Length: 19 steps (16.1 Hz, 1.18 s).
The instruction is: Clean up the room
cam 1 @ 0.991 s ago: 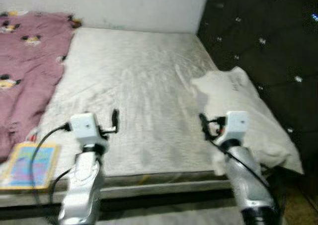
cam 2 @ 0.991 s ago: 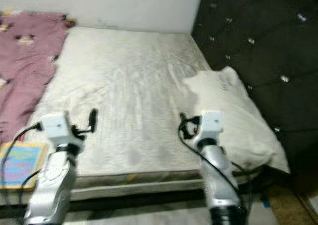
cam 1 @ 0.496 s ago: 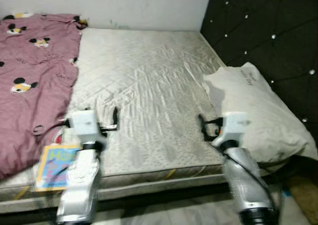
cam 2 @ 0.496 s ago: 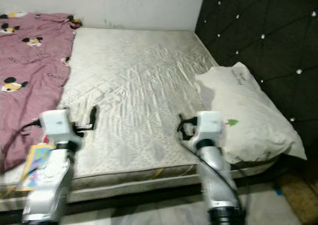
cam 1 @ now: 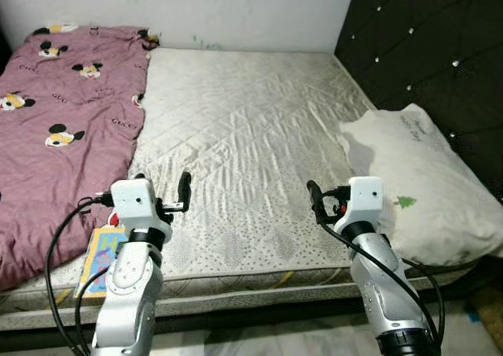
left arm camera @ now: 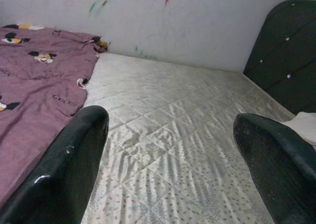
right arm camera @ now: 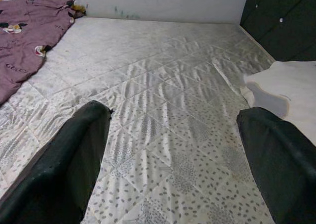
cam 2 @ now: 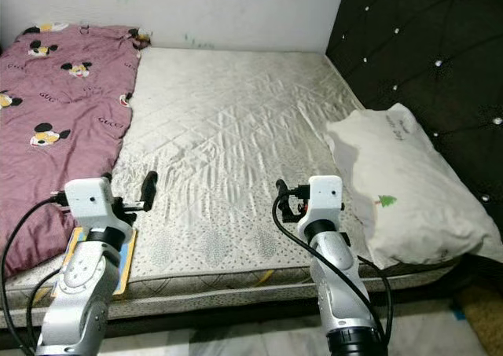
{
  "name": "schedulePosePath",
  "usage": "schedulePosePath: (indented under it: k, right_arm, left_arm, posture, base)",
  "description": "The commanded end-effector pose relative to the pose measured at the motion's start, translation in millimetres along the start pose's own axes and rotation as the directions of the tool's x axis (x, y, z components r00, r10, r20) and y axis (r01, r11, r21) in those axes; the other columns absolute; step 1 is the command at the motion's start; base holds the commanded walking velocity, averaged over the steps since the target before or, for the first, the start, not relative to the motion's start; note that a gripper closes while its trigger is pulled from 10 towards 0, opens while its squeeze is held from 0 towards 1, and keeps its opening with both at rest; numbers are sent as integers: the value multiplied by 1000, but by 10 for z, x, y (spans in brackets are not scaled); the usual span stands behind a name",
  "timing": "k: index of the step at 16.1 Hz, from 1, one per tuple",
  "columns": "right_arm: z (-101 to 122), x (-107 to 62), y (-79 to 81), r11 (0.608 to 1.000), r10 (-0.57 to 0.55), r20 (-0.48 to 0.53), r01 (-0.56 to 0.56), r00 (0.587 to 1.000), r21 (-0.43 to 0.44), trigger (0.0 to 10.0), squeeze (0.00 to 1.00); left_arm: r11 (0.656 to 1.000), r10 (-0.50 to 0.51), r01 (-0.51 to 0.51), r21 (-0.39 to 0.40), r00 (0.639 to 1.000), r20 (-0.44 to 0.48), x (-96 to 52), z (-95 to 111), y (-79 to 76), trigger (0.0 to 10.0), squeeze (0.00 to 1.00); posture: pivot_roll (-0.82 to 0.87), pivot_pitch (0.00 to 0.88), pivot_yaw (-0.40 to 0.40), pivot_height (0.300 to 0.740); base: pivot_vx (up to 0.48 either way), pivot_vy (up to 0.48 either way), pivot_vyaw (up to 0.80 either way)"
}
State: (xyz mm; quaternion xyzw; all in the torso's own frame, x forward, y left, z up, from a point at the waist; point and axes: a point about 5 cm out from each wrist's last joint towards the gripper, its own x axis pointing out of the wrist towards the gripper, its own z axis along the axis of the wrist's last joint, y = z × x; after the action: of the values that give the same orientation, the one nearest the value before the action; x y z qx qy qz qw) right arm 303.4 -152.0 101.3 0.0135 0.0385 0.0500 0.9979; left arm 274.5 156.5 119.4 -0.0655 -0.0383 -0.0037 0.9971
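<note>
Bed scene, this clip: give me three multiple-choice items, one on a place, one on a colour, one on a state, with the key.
1. Where does the white pillow lie on the mattress?
A. on the robot's right, by the dark headboard
B. on the maroon blanket
C. on the floor

2. What colour is the cartoon-print blanket?
A. blue
B. maroon
C. yellow

3. How are the left gripper and right gripper now?
A. both shut on the pillow
B. one holds the book
C. both open and holding nothing

Key: 1 A, the pillow lies along the tufted headboard; 2 B, the head views show maroon cloth; 3 C, both wrist views show fingers spread over bare mattress.
</note>
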Motion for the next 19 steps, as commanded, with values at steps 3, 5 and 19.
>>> schedulePosePath:
  k: [3, 5, 19]
  right_arm:
    - [12, 14, -39, 1000, -8, 2, 8, 1000, -14, 10000, 0]
    - [15, 20, -35, 1000, -5, 3, 5, 1000, -16, 10000, 0]
    - [22, 58, -47, 999, -4, 10, 4, 1000, -38, 10000, 0]
  left_arm:
    - [1000, -9, 9, -3, 1000, 2, 6, 17, -37, 10000, 0]
    - [1000, -5, 5, -4, 1000, 1, 8, 13, -34, 10000, 0]
    - [999, 36, -36, -20, 999, -19, 27, -20, -23, 10000, 0]
  posture:
    - [-59, 64, -60, 740]
    - [-56, 59, -59, 740]
    - [-52, 52, -59, 740]
  base:
    - [419, 0, 0]
    - [379, 0, 0]
    - [0, 226, 0]
